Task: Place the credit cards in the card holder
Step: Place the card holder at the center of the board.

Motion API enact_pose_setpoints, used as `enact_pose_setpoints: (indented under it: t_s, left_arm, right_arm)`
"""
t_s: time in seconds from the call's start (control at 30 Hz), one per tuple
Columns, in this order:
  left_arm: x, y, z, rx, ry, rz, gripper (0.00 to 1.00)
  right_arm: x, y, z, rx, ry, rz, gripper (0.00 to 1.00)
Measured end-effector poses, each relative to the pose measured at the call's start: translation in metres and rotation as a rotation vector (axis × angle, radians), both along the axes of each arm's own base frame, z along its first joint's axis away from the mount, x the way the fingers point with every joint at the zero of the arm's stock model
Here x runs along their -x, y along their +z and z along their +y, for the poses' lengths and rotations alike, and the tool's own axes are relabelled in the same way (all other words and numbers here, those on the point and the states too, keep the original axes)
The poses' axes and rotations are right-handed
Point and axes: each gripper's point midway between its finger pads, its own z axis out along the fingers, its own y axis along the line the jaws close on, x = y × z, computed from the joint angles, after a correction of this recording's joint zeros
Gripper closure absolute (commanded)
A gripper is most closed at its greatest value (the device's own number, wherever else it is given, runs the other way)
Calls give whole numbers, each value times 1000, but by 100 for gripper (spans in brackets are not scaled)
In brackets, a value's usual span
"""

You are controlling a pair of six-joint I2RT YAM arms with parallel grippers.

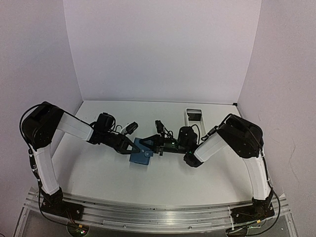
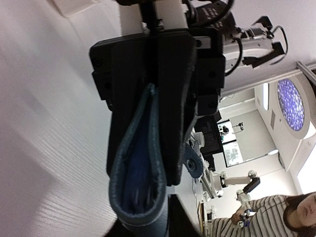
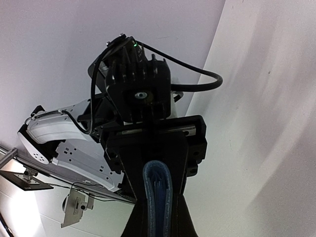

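Observation:
The card holder (image 1: 141, 157), a small blue wallet, hangs above the table's middle between both grippers. My left gripper (image 1: 138, 146) is opening on its folded end. My right gripper (image 1: 149, 146) is shut on the opposite end. In the left wrist view the wallet (image 2: 140, 163) is edge-on, bulging at the fold, and its snap tab (image 2: 192, 164) sticks out past the right gripper's fingers (image 2: 175, 128). In the right wrist view the wallet (image 3: 159, 190) runs from my right gripper (image 3: 159, 224) up to the left gripper's fingers (image 3: 129, 168). Thin pale edges show inside the wallet; I cannot tell whether they are the credit cards.
A long white tray (image 1: 187, 114) with a dark object in it lies at the back right of the white table (image 1: 98, 173). White walls stand close behind and on both sides.

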Motion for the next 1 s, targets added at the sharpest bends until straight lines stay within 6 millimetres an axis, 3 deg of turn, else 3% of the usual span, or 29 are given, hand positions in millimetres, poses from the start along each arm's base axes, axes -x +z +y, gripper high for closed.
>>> enact_pose_setpoints:
  t_s: [0.17,0.3,0.4,0.5,0.6,0.77,1.0]
  left_arm:
    - [-17,-11,5,-85,72,-37,54]
    - [-40,-9,28,-160,158,-124,55]
    - [-53,6,40,-198,208,-256,59]
    - [-40,27,28,-194,185,-345,62]
    - [-13,29,1,-181,115,-302,58]
    - [17,-4,-25,-222,25,-193,60]
    - [19,-46,-31,-295,4,-116,75]
  right_arm:
    - [-7,-11,-1,39,-39,36,100]
    - [-11,-19,-4,85,-77,60,100]
    - [-14,-21,-5,100,-96,67,100]
    - [-16,-28,-6,120,-111,83,100]
    - [-17,-40,-7,141,-119,101,100]
    - [-18,-66,-9,196,-132,143,100]
    - [-17,-81,-10,226,-132,162,100]
